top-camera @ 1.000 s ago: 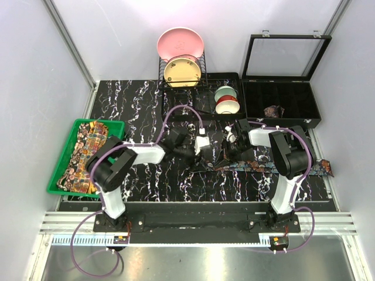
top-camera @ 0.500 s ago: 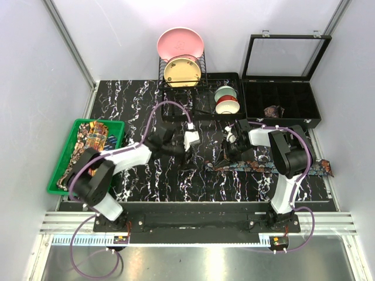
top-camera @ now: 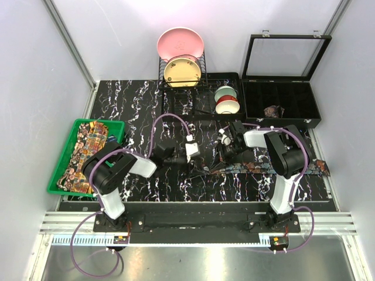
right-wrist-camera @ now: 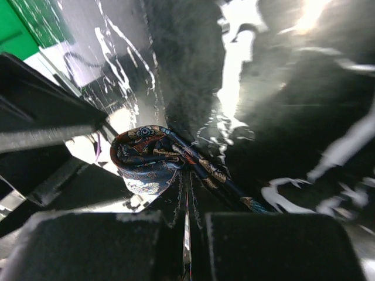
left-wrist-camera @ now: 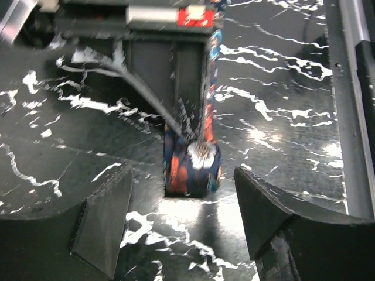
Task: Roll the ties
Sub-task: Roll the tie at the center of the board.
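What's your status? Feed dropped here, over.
Left gripper open at dark tie coiled end. Right gripper shut on tie, rest unrolled. Nothing blocking.

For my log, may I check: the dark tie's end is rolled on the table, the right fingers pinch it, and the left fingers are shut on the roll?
Not quite: the left wrist view shows the left fingers open, clear of the roll. The end of the dark tie is rolled on the table, and the right fingers pinch it.

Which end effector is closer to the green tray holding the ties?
Left. The left end effector hangs open mid-table, right of the green tray; the right end effector, pinching the dark tie, is farther right.
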